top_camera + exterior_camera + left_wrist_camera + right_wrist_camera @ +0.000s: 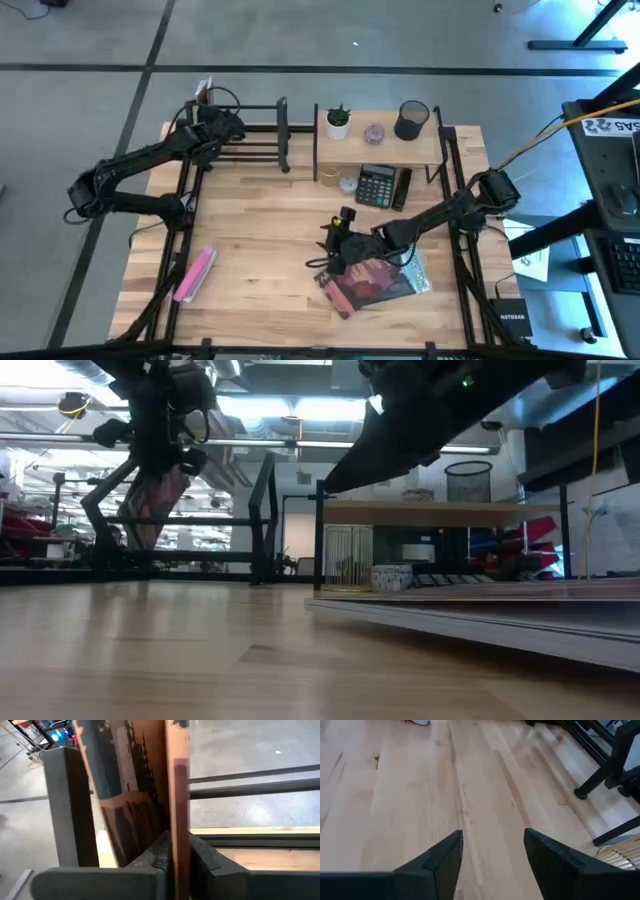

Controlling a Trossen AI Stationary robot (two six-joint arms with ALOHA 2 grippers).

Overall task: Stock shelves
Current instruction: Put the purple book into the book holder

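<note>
The low black rack [255, 140] stands at the far left and the two-level wooden shelf [385, 148] at the far middle. On the shelf's top board are a small plant, a jar and a black mesh cup. On the tabletop at its front is a calculator [377, 185]. My left gripper [208, 122] is over the rack's left end, shut on a thin brown-covered book [155, 500]. My right gripper [492, 852] hovers open over bare tabletop, beside a reddish book [375, 282] lying flat. My left gripper pinches the thin book by one edge [179, 837] between its two fingers, which point down from above. The book hangs upright below the fingers [160, 445] next to the rack's end post [65, 805]. I cannot tell whether its lower edge touches the rack.
A pink flat pack [195, 275] lies near the table's front left. A small tin and a wire holder [345, 558] sit under the shelf's top board. Bare wood spreads across the table's middle and left.
</note>
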